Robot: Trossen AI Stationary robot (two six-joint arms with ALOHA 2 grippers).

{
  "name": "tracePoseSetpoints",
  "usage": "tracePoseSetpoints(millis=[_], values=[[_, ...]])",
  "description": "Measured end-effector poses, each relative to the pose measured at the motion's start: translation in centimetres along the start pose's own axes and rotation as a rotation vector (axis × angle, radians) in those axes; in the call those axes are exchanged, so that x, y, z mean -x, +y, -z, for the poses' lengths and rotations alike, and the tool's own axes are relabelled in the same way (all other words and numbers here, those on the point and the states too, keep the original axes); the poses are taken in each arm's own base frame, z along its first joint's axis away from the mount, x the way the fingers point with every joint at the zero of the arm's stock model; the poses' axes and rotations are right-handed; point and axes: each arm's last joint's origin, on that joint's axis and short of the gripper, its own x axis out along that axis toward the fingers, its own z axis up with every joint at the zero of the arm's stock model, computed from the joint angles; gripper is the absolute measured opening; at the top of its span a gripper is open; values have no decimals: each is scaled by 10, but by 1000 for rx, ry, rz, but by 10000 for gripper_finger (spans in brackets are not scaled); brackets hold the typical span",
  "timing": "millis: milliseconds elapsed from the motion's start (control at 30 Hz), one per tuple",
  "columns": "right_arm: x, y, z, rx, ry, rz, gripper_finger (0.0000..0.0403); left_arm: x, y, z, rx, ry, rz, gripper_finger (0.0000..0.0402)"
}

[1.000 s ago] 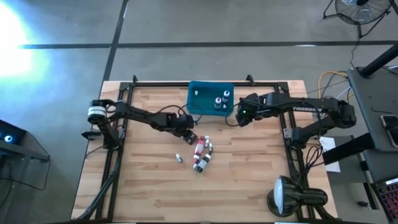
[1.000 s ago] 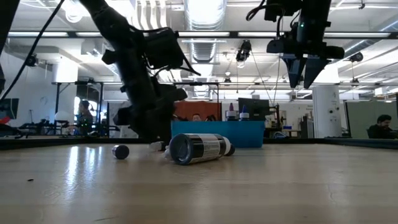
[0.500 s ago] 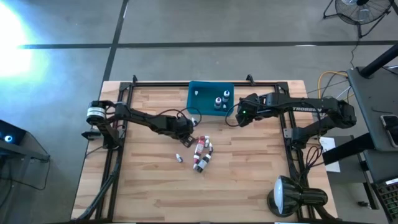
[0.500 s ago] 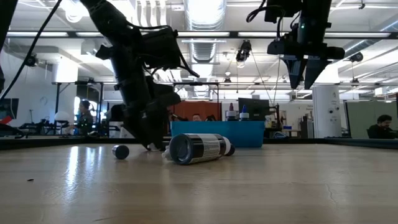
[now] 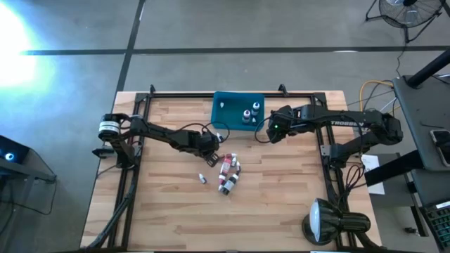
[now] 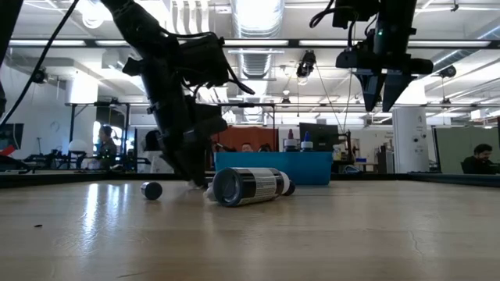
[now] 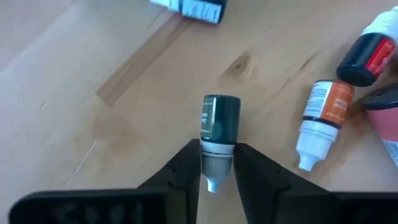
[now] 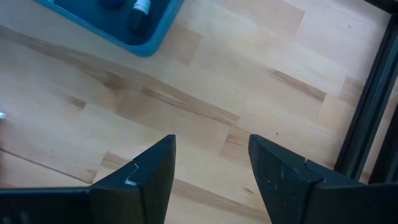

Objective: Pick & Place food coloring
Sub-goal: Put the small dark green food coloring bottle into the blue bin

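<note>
Jaws of left gripper (image 7: 217, 163) pinch green food coloring bottle (image 7: 219, 127) at cap end only; may pivot/slip on lift. Right gripper (image 8: 211, 158) spread, idle nr teal bin (image 8: 149, 38).

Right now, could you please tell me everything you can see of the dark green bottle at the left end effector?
The dark green bottle is a tiny dropper bottle of what looks like plastic, with a printed label along its side and a whitish pointed cap. It lies flat on the wooden table, cap end pointing in between the fingers of the left end effector, which have closed on its neck. It lies apart from the orange-labelled bottle beside it.
</note>
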Motion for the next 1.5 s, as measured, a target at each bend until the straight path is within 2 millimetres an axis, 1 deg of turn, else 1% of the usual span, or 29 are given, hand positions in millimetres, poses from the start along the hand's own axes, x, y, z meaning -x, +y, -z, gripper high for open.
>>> tracePoseSetpoints(millis=[100,167,267,367,433,500,600,667,733,800,867,933,1033,1133,1233,1300,1400,1500], values=[[0,0,0,0,-4,3,196,2,0,-1,-5,-3,5,48],[0,0,0,-1,-18,13,196,8,-1,-3,-5,-2,25,38],[0,-1,-1,-2,-30,21,196,22,-1,-7,-20,22,26,29],[0,-1,-1,-4,-41,28,196,44,0,-17,-52,20,16,28],[0,-1,-1,-6,-46,30,194,62,1,-31,-73,-17,33,29],[0,-1,-2,-7,-59,35,194,78,3,-49,-97,-73,47,30],[0,-1,-3,-14,-93,58,194,94,11,-80,-116,-162,53,30],[0,-1,-3,-18,-100,62,194,98,21,-102,-116,-200,49,31],[0,-2,-3,-17,-112,71,194,96,33,-121,-114,-210,65,31],[0,-2,-3,-18,-118,74,194,88,44,-136,-102,-191,89,31],[0,-2,-4,-24,-139,88,194,78,54,-146,-94,-163,128,31],[0,-2,-5,-36,-159,100,194,68,61,-152,-89,-125,162,31],[0,-3,-5,-40,-174,112,194,51,69,-153,-86,-63,148,31],[-2,-3,-3,-46,-172,119,194,41,71,-153,-103,-35,130,31],[-6,-4,-1,-54,-165,128,194,40,72,-153,-129,-41,71,40],[-8,-5,0,-59,-158,131,194,40,73,-153,-162,-56,21,54],[-11,-4,2,-63,-137,113,194,43,75,-154,-204,-80,-43,86],[-13,1,2,-17,-113,49,194,48,76,-155,-225,-98,-91,120]])
